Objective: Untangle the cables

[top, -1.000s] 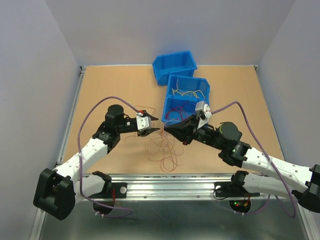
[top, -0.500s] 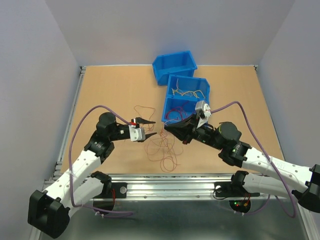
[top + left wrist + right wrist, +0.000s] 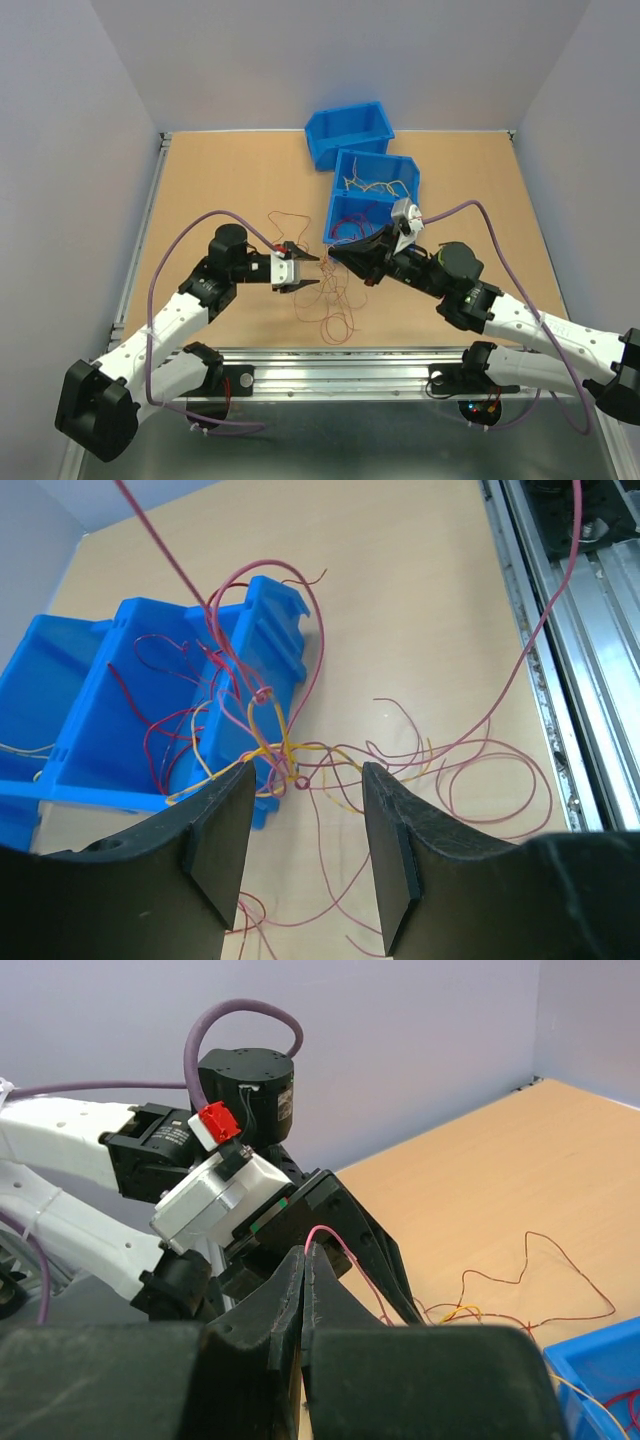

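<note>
Cables [image 3: 325,295]: a loose tangle of red, orange and yellow wire on the table [image 3: 220,180]. It lies between the two grippers, just in front of the nearest blue bin [image 3: 345,212].
Spill-over: several red strands hang over that bin's front wall and lie inside it.
Knot [image 3: 290,765]: yellow and orange strands twisted up with red ones (clearest from the left wrist). It sits just beyond the left fingertips, in line with the gap.
Left gripper [image 3: 310,270]: jaws parted to a middling width, nothing between the pads, pointing at the tangle from the left.
Right gripper [image 3: 335,255]: jaws pressed together, with one red strand pinched at the tips and arching up out of them.
Strand from the knot: one red wire runs straight up and out of the left wrist view.
Second bin [image 3: 380,175]: behind the first, holding pale yellow wires.
Gripper tips: near each other, not touching.
</note>
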